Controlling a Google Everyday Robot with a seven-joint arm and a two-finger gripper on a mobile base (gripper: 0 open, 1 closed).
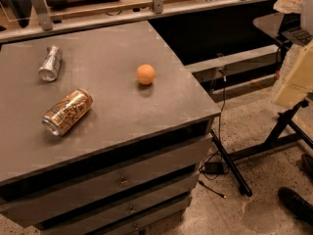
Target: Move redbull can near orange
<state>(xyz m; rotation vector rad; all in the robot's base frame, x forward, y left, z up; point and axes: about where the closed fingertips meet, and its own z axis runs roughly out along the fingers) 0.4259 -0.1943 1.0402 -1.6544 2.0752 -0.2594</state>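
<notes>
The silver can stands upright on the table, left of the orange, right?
No: the camera view shows the silver can lying on its side on the table, left of the orange. The gripper is partly in view at the right edge.

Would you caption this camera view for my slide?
Redbull can and patterned can lie left of orange on grey cabinet; claw partly seen at right edge.

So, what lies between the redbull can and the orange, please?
Bare tabletop between redbull can and orange, per the camera view; the claw is partly in view at the right edge.
</notes>
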